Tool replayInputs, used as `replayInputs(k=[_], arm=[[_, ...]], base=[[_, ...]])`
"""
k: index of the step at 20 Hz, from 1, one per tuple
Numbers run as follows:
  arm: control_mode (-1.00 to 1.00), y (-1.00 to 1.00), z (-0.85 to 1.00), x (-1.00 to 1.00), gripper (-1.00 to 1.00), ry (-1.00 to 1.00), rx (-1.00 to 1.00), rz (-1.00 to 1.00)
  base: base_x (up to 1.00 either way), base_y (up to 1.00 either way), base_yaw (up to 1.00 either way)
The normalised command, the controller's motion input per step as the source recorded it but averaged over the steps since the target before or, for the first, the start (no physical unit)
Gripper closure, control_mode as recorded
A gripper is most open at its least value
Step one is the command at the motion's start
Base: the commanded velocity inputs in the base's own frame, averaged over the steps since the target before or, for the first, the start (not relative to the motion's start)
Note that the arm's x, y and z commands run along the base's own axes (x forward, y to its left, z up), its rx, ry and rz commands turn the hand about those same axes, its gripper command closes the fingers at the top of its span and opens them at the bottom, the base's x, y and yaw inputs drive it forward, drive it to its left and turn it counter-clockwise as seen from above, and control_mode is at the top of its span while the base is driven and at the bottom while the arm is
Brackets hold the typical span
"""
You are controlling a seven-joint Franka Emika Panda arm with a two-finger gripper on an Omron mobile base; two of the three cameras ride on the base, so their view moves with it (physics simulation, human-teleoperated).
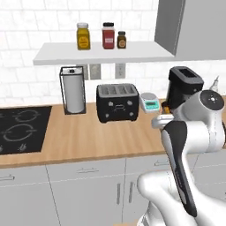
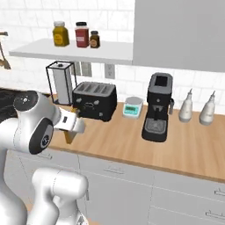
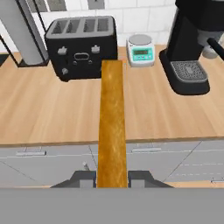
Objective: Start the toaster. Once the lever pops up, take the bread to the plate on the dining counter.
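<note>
A rendered home kitchen. A wood-topped kitchen counter [image 1: 88, 141] over grey cabinets [image 1: 84, 190] runs along a white tiled wall [image 1: 26, 26]. On it stand a black toaster [image 1: 117, 102], a coffee machine [image 2: 158, 107], a small scale [image 2: 132, 107] and a paper-towel holder [image 1: 73, 89]. A black hob [image 1: 22, 128] is inset, and jars [image 1: 83, 36] line a shelf [image 1: 101, 53].

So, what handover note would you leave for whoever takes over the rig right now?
Gripper: shut on the bread, held edge-on in front of the worktop.
Toaster: at the back of the worktop, between the paper towel holder and the small scale; slots look empty.
Done: bread is out of the toaster.
Left: carry it to the plate on the dining counter and set it down.
</note>
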Motion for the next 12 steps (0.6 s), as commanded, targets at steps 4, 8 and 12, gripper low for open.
replayInputs(k=[4,8,12], arm=[[1.00,0.00,0.00,0.00,1.00,0.00,0.00,0.00],[1.00,0.00,0.00,0.00,1.00,0.00,0.00,0.00],[1.00,0.00,0.00,0.00,1.00,0.00,0.00,0.00]], base=[[-0.71,0.00,0.82],[-0.27,0.00,1.00],[-0.23,0.00,1.00]])
